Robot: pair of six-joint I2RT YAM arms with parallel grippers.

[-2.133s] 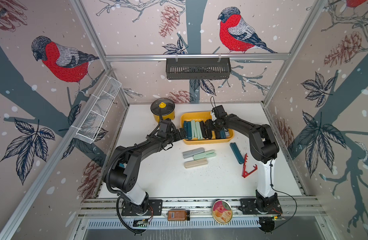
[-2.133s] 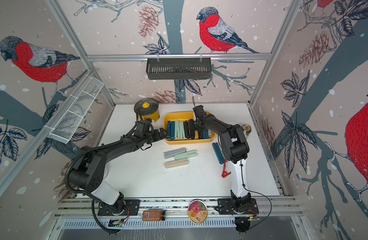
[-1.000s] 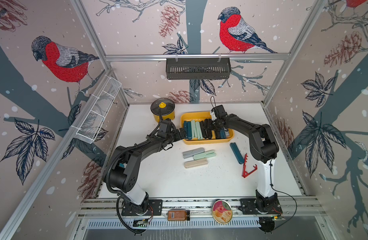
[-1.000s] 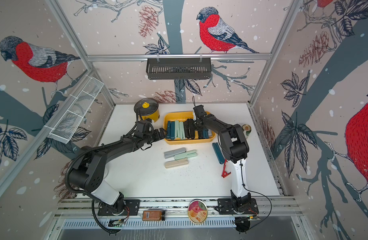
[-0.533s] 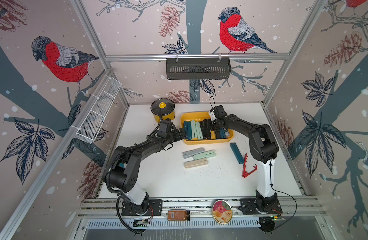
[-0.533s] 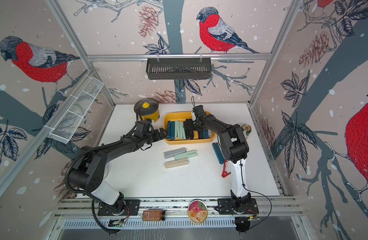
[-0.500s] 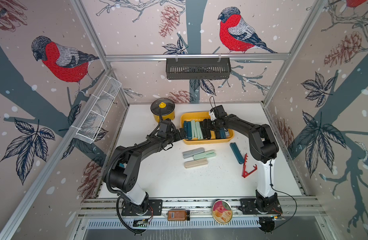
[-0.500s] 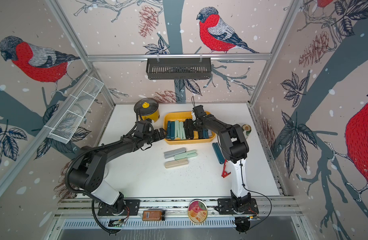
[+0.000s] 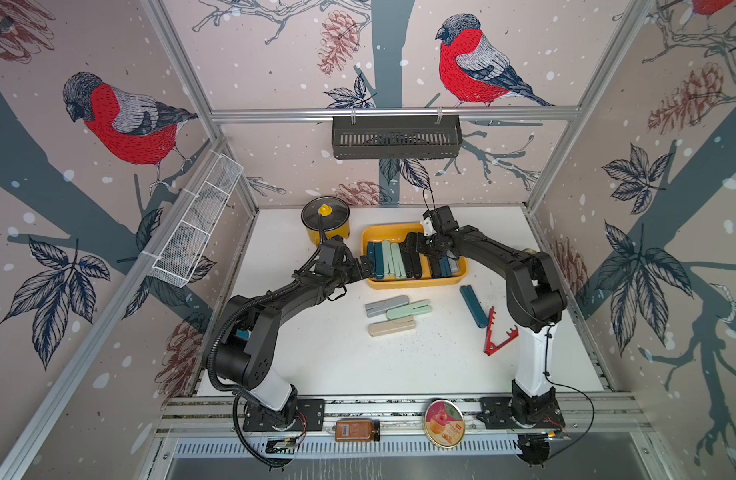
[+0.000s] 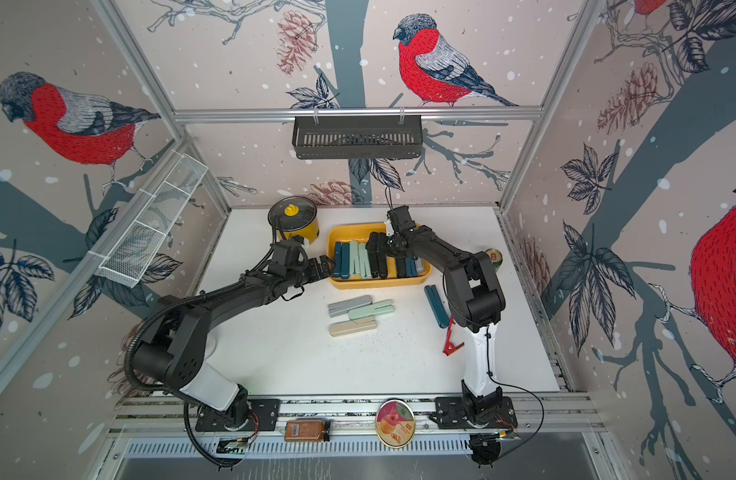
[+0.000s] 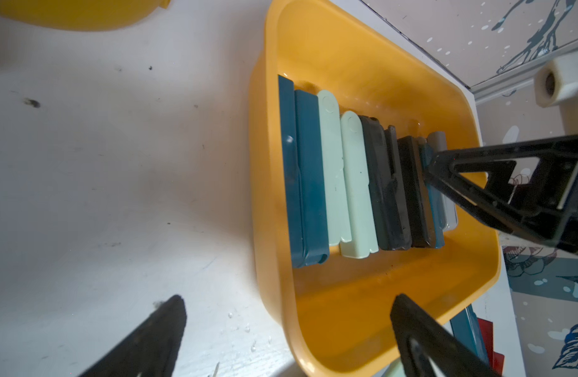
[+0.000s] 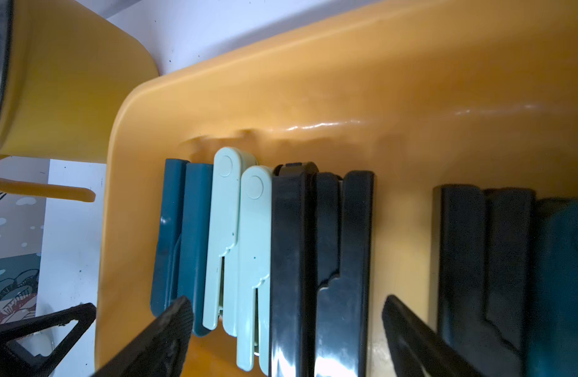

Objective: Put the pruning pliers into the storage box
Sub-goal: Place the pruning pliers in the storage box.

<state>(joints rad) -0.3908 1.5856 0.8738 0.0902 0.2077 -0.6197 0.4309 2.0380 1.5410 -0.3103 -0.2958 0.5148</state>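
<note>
Pliers mostly lie in a row in the box; five more sit on the tabletop near it. Right gripper hangs over the black ones, fingers wide, empty; left gripper straddles the box's end wall, fingers wide, empty. Either arm, moving sideways, could snag the row or shove the box. No writing is legible; the tin's label is too small.

text: none legible | round tin label: too small | brown bottle label: blurred
</note>
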